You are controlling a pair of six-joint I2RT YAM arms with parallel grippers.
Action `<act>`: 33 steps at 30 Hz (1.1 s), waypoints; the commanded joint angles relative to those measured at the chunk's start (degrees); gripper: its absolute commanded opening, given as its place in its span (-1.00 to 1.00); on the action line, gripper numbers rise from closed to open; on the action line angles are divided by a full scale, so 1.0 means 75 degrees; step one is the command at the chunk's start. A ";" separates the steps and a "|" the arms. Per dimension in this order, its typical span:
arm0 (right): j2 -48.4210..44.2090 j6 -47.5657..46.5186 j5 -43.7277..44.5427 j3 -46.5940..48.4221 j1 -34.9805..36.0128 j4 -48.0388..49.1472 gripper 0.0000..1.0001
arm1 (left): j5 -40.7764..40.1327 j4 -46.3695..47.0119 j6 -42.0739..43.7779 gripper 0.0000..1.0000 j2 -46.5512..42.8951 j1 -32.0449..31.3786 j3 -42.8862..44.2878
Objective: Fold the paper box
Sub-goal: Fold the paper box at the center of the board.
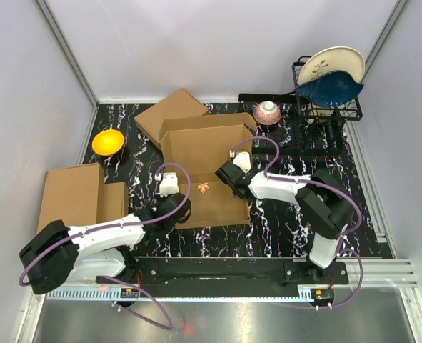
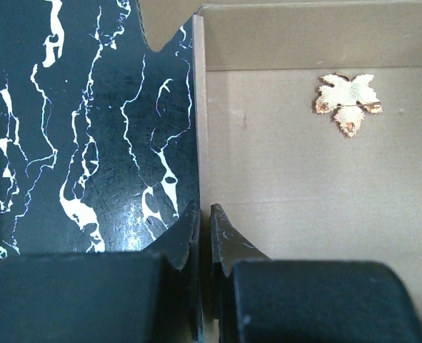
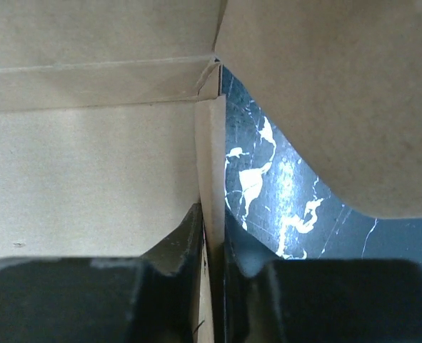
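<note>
The black marbled table carries the paper box. The box lies open between the two arms, with its flat floor spreading from the left fingers across to the right fingers. Its back wall stands up ahead of both sets of fingertips.

The left side wall runs straight away from the left gripper. The fingers there are drawn narrow onto the cardboard edge, one on the table side and one on the box-floor side. The right gripper mirrors this. The right side wall sits upright between its fingers, which look pressed against both faces, with the box floor to their left and the table to their right. A small gold leaf sticker lies on the floor ahead of the left fingers and to their right.

The step in hand seems to be standing both side walls up square before they are locked to the back wall. To do it well:

- Both grips should turn together about the crease lines rather than pull outward, or the light box will slide or skew.
- The squeeze wants to be firm without crushing the corrugation.
- Ahead of the right fingertips, the corner where the side wall meets the back wall shows a small gap. That wall should be eased forward until the corner closes.
</note>
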 commanded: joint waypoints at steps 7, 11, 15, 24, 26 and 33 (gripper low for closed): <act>0.0867 -0.0269 0.0720 0.0398 -0.0077 -0.0389 -1.00 | -0.0001 0.0192 -0.0033 -1.00 0.0021 -0.0039 0.0004; 0.1242 -0.0128 0.0792 0.0574 -0.0041 -0.0753 -1.00 | 0.0034 0.0228 -0.0021 -1.00 0.0091 -0.0039 0.0016; 0.1536 0.0012 0.0885 0.0598 0.0146 -0.1035 -1.00 | 0.0034 0.0239 -0.0033 -1.00 0.0103 -0.0039 0.0027; 0.0647 0.0317 0.0616 0.0398 0.0193 -0.1152 -0.53 | -0.0013 0.0181 -0.0009 -1.00 0.0045 -0.0039 0.0016; 0.0003 0.0387 0.0499 0.0410 0.0181 -0.1176 -0.05 | -0.0048 0.0157 -0.0021 -1.00 -0.0014 -0.0039 -0.0008; -0.0854 0.0516 0.0089 0.0656 0.0181 -0.1726 0.25 | -0.0060 0.0145 -0.0068 -1.00 -0.0049 -0.0051 -0.0020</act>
